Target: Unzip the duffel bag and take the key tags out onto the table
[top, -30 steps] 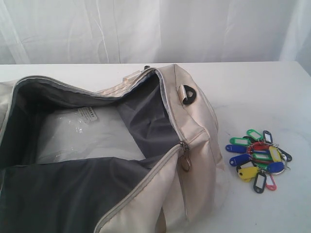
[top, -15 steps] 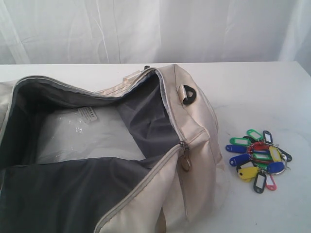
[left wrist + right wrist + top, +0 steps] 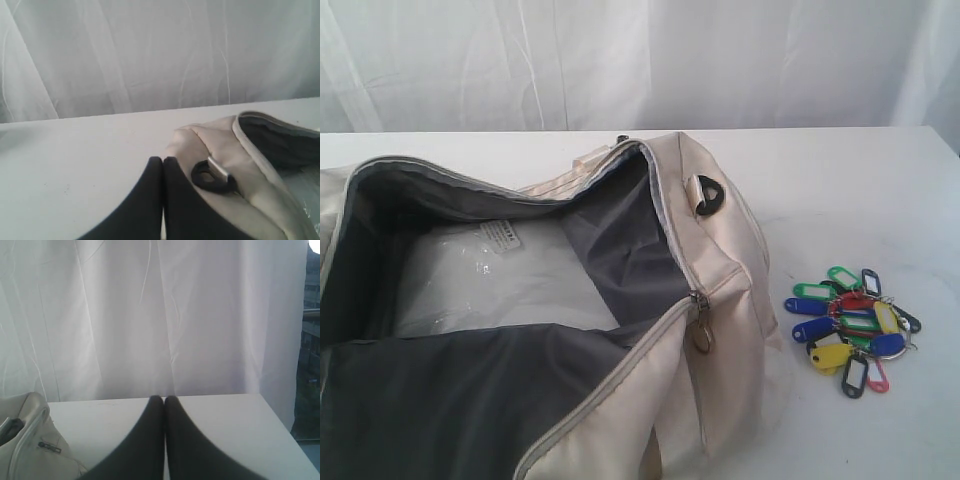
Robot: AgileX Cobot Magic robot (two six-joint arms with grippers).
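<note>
In the exterior view the duffel bag (image 3: 720,300) lies unzipped across the front left of the table (image 3: 840,190). Its mouth gapes and its walls slump. Expect limp, light fabric that gives under a pinch, so take it by the zipper pull (image 3: 701,335) or the D-ring (image 3: 708,195). The key tags (image 3: 850,325) lie on the table just beside the bag's end, toward the right edge. They are light, hard plastic on loose metal rings and will likely fan out and slide. The ring cluster in the middle looks like your surest hold. Neither arm shows here. The bag runs out of frame at left and front, and a pale crinkled sheet (image 3: 490,280) on its floor is hard to identify.

In the left wrist view your left gripper (image 3: 163,160) has its fingers pressed together, holding nothing, near the bag's D-ring end. No tags show.

In the right wrist view your right gripper (image 3: 164,399) is likewise closed and empty over bare table. Only a corner of the bag shows, and the tags are out of sight.
</note>
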